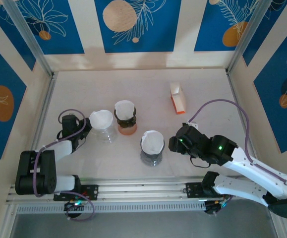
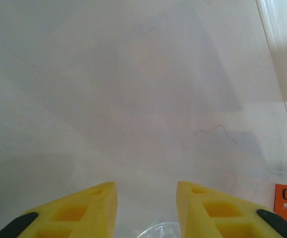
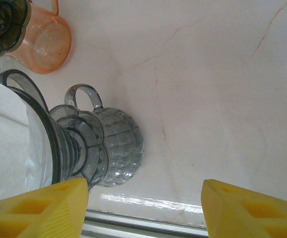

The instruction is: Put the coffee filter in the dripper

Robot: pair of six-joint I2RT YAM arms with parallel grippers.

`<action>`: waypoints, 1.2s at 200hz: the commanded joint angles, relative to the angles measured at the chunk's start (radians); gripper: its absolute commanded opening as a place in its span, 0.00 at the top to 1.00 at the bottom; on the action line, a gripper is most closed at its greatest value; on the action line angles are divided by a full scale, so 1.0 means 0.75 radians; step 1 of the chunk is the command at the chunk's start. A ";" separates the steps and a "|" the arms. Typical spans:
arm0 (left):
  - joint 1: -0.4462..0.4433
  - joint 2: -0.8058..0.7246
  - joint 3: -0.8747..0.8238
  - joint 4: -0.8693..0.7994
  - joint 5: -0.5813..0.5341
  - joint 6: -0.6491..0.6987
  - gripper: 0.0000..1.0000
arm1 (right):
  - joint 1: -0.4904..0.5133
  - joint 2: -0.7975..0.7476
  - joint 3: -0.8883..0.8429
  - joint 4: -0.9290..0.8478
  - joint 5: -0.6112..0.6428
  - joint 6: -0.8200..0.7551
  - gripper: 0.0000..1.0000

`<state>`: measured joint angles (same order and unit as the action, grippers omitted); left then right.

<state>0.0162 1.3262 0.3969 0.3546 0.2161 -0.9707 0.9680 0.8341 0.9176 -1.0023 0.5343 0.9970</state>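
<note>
On the left, the left gripper [image 1: 85, 130] lies low over the worktop [image 1: 148, 87], just left of the clear dripper [image 1: 103, 133], and points rightward at it. Its wrist view shows the fingers [image 2: 96, 208] partly apart with nothing clamped between them, and a clear curved edge low in the gap, probably that dripper's rim. A white filter [image 1: 101, 119] sits open in the clear dripper, immediately right of this gripper; whether a fingertip touches it I cannot tell. Next to the right and slightly farther stands the middle dripper [image 1: 125, 117] on an orange pot [image 1: 128, 130], also with a white filter [image 1: 125, 108] in its mouth, just beside the clear one. Right again and nearer is the grey dripper [image 1: 151, 154], its filter [image 1: 152, 141] resting inside the cone. The right gripper [image 1: 174, 144] sits just right of it, fingers spread wide and empty, with the grey dripper off to the left of the gap, so its filter lies to that gripper's left. Farther away on the right, well apart from both grippers, stands the box [image 1: 178, 98]. All three cones look lined already. Any last seating of a filter therefore turns on a short reach: rightward for the left arm to the clear dripper, leftward for the right arm to the grey one. The middle dripper is nearer the left arm.
</note>
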 commanded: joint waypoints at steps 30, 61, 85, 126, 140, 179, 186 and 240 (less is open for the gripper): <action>-0.084 0.014 -0.043 0.062 -0.001 0.014 0.63 | -0.008 -0.015 -0.013 -0.004 -0.006 -0.012 0.37; -0.101 0.017 -0.054 0.070 0.012 0.019 0.63 | -0.012 -0.013 -0.009 -0.005 -0.007 -0.022 0.37; -0.114 0.015 -0.067 0.085 0.020 0.012 0.63 | -0.014 -0.012 -0.007 -0.005 -0.009 -0.025 0.37; -0.177 0.004 -0.078 0.100 0.015 -0.006 0.63 | -0.021 -0.003 -0.005 0.002 -0.016 -0.029 0.37; -0.198 -0.006 -0.081 0.098 0.009 -0.014 0.63 | -0.023 0.001 -0.003 0.003 -0.019 -0.030 0.37; -0.270 -0.055 -0.094 0.066 -0.031 -0.027 0.64 | -0.023 0.020 0.005 0.003 -0.021 -0.031 0.37; -0.289 -0.061 -0.097 0.057 -0.040 -0.028 0.64 | -0.023 0.022 0.006 0.003 -0.020 -0.029 0.37; -0.394 -0.115 -0.149 0.053 -0.073 -0.078 0.64 | -0.025 0.035 0.012 0.012 -0.015 -0.026 0.37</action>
<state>-0.2405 1.2591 0.3119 0.4271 0.1814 -1.0122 0.9539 0.8555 0.9176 -1.0019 0.5232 0.9783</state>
